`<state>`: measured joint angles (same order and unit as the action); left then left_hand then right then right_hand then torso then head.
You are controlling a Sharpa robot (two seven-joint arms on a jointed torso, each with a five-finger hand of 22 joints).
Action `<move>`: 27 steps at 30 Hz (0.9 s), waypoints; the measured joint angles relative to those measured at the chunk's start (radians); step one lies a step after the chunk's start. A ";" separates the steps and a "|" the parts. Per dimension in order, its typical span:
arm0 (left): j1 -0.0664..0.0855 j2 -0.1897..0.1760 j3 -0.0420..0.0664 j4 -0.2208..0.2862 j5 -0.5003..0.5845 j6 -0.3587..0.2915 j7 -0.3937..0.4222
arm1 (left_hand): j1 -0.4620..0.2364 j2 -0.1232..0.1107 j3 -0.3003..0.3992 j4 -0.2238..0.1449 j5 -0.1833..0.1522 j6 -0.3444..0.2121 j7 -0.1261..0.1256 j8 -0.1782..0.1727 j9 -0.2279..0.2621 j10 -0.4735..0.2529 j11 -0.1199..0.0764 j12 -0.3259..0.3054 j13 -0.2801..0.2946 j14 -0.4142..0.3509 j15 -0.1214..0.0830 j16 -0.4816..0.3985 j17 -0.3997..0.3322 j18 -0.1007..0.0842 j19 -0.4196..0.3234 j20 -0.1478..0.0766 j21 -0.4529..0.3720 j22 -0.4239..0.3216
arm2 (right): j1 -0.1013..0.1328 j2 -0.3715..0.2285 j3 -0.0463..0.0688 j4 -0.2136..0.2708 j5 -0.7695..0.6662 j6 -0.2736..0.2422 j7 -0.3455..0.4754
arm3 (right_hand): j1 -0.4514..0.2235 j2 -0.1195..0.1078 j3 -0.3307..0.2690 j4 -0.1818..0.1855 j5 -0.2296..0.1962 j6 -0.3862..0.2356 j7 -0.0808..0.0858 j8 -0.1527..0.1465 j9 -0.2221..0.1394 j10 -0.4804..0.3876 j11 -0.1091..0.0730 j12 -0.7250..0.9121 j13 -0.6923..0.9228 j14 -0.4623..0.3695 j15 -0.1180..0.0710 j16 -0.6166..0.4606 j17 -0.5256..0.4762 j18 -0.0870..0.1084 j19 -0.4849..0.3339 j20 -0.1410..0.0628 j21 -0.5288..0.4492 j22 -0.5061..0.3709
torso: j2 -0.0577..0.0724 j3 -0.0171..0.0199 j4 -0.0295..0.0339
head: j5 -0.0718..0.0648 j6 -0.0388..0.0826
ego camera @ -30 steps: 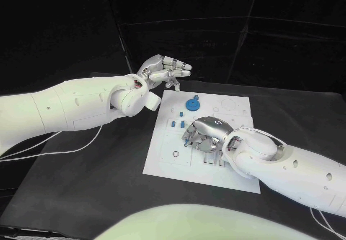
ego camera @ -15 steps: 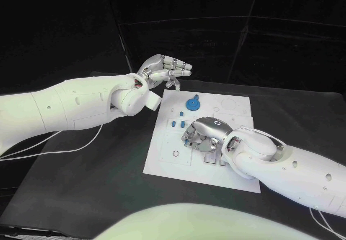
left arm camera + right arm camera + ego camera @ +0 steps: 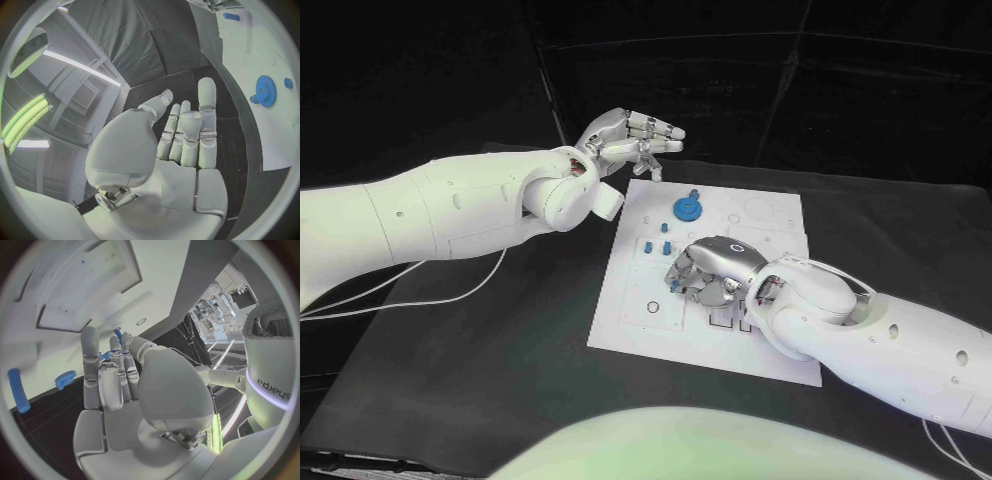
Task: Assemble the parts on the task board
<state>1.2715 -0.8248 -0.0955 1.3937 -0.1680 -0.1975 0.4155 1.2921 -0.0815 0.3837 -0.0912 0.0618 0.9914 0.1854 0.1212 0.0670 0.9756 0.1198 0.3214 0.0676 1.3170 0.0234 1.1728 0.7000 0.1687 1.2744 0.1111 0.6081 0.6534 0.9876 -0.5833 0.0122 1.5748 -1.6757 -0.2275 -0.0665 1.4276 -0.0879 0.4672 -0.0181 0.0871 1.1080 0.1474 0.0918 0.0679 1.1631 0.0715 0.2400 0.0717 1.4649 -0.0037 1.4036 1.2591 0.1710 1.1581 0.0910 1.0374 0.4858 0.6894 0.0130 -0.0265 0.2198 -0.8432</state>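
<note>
1. Centrally on the black table [image 3: 473,380] lies the flat white rectangular task board [image 3: 639,325], its long sides running from near to far.
2. On the far part of the board stands a round blue toothed gear [image 3: 685,209], with a small blue knob [image 3: 695,193] just beyond it; the left wrist view shows the same gear [image 3: 267,90] with teeth round its rim.
3. A few small blue oblong pegs [image 3: 656,246] sit in a cluster on the board's left half, between the gear and the right hand.
4. The silver many-fingered left hand [image 3: 630,136] is held up above the table beyond the board's far left corner, well apart from the parts. Its fingers [image 3: 207,107] are stretched out side by side and it holds nothing: a released hand.
5. The silver many-fingered right hand [image 3: 708,268] is low over the middle of the board, palm down, with its fingers curled toward the surface.
6. Between the right hand's fingertips the right wrist view shows a small blue part [image 3: 117,334], and another bit of blue [image 3: 104,356] beside the fingers; the hand seems to be pinching the small blue part, though the grip is partly hidden.
7. Also in the right wrist view, a long blue peg [image 3: 18,390] and a blue toothed piece [image 3: 65,378] lie on the board near the hand.
</note>
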 measured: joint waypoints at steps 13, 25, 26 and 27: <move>0.000 0.000 0.000 0.000 0.000 0.000 -0.001 | 0.000 0.000 0.000 0.000 0.000 0.000 0.000 0.000 0.000 -0.004 -0.004 0.000 0.000 0.000 0.000 0.000 0.001 0.000 0.000 0.000 0.000 0.000 | -0.003 -0.001 -0.001 0.008 -0.001 -0.001 0.000 | 0.000 0.000 0.000 0.000 0.000 0.000 0.000 0.000 0.001 0.000 0.000 0.000 0.000 0.000 0.000 0.000 0.000 0.000 0.000 0.000 0.000 0.000 | 0.000 0.0000 -0.0002 | 0.001 -0.002; 0.000 0.001 0.000 0.000 0.000 0.000 -0.003 | 0.000 0.000 0.000 0.000 0.000 0.000 0.000 0.000 0.000 -0.004 -0.004 0.000 0.000 0.000 0.000 0.000 0.001 0.000 0.000 0.000 0.000 0.000 | -0.002 0.004 0.001 0.000 -0.009 0.003 -0.009 | -0.008 0.000 0.003 -0.003 0.000 0.000 0.000 -0.003 0.000 0.000 0.000 -0.005 0.000 0.000 0.000 0.000 -0.001 0.000 0.000 0.000 0.000 -0.008 | 0.000 -0.0006 -0.0001 | 0.002 -0.002; 0.000 0.001 0.000 0.000 0.000 0.000 -0.003 | 0.000 0.000 0.000 0.000 0.000 0.000 0.000 0.000 0.000 -0.004 -0.004 0.000 0.000 0.000 0.000 0.000 0.001 0.000 0.000 0.000 0.000 0.000 | -0.002 0.004 0.001 -0.001 -0.010 0.004 -0.011 | -0.008 0.000 0.003 -0.003 0.000 0.000 0.000 -0.003 0.000 0.000 0.000 -0.005 0.000 0.000 0.000 0.000 -0.002 0.000 0.000 0.000 0.000 -0.009 | 0.000 -0.0006 -0.0001 | 0.002 -0.002; 0.000 0.001 0.000 0.000 0.000 0.001 -0.003 | 0.000 0.000 -0.003 -0.003 0.000 0.000 0.000 0.000 0.000 -0.004 -0.004 0.000 0.000 0.000 0.000 0.000 0.001 0.000 0.000 0.000 0.000 0.000 | -0.002 0.004 0.001 -0.003 -0.012 0.007 -0.014 | -0.008 0.000 0.003 -0.003 0.000 0.000 0.000 -0.003 0.000 0.000 0.000 -0.005 0.000 0.000 0.000 0.000 -0.002 0.000 0.000 0.000 0.000 -0.009 | 0.000 -0.0006 -0.0001 | 0.002 -0.002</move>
<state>1.2717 -0.8239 -0.0955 1.3942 -0.1679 -0.1969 0.4120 1.2921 -0.0815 0.3808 -0.0940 0.0618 0.9915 0.1854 0.1212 0.0670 0.9719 0.1161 0.3214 0.0676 1.3170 0.0234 1.1728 0.7011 0.1686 1.2744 0.1111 0.6081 0.6537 0.9853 -0.5792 0.0127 1.5715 -1.6880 -0.2208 -0.0806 1.4193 -0.0883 0.4698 -0.0208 0.0871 1.1081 0.1476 0.0890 0.0683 1.1630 0.0715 0.2350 0.0718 1.4649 -0.0037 1.4035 1.2574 0.1709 1.1581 0.0910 1.0374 0.4771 0.6899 0.0125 -0.0266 0.2219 -0.8457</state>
